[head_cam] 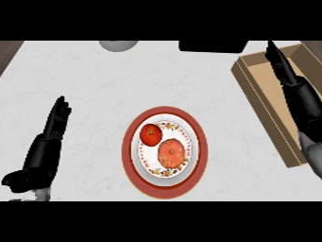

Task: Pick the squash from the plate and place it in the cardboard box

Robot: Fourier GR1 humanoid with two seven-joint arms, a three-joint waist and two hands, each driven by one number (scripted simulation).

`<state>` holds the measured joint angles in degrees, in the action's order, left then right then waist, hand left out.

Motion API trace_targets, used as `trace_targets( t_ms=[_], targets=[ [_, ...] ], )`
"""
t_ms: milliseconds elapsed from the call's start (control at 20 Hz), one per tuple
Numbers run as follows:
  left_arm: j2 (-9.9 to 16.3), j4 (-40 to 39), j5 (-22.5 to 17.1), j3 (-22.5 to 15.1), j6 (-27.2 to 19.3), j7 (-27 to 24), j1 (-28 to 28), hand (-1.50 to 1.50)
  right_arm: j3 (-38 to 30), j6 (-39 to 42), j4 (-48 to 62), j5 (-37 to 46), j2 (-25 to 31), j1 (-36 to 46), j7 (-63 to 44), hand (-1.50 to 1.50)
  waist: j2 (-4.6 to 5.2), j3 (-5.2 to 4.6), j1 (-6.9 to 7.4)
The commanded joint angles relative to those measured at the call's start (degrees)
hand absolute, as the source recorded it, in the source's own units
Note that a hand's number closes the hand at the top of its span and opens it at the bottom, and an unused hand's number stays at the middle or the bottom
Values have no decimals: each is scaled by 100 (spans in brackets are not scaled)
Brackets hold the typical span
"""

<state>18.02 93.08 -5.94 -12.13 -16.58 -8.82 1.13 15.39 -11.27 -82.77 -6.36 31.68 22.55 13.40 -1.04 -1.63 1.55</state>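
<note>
On the pale, faintly marbled counter top point(87, 94) we see a round plate with a wide red rim and a flowered white centre point(165, 116), set near the middle of the view. Two things lie on its white centre: a ribbed orange squash point(171, 153) toward the near side, and a smaller red tomato point(151, 134) just beside it, up and to the left; we cannot tell whether the two touch.

The robot's left hand point(52, 134) shows at the lower left, well apart from the plate, black fingers straight and pointing away from us, with nothing in it. The robot's right hand point(296, 94) reaches up along the right side and lies over the open brown cardboard box point(261, 97), its fingers stretched out long and straight toward the box's far end; it holds nothing that we can see.

The box sits at the counter's right edge, set at a slant, well to the right of the plate. At the far edge of the counter we make out a grey rounded object point(118, 45) and a black block point(212, 46), both cut off by the frame.
</note>
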Motion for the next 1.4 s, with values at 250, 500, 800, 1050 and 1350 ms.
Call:
trace_targets(
  t_ms=[250, 500, 800, 1050, 1350],
  targets=[
    [316, 79, -1015, 751, 307, 1128, 173, 0, 45, -2248, -709, -57, -1714, -1219, -1421, -150, 26, 165, -367],
    [362, -70, -1428, 864, 587, 1360, 301, 0, 303, -4295, -1335, 1669, -2082, -1907, -408, -150, -25, 144, -551],
    [771, -86, -1763, 1178, 1042, 1620, 70, 0, 1983, -4771, -1565, 3866, -2327, -2905, -1200, -150, 48, 118, -316],
    [674, 170, -1651, 1022, 797, 1829, 59, 0, 1852, -3730, -973, 4664, -1775, -3502, -2487, -150, 86, 71, -368],
    [674, 128, -1671, 1018, 919, 1736, 64, 0, 1789, -2316, -1065, 5669, -1786, -3355, -4306, -150, 122, 56, -204]
  ],
)
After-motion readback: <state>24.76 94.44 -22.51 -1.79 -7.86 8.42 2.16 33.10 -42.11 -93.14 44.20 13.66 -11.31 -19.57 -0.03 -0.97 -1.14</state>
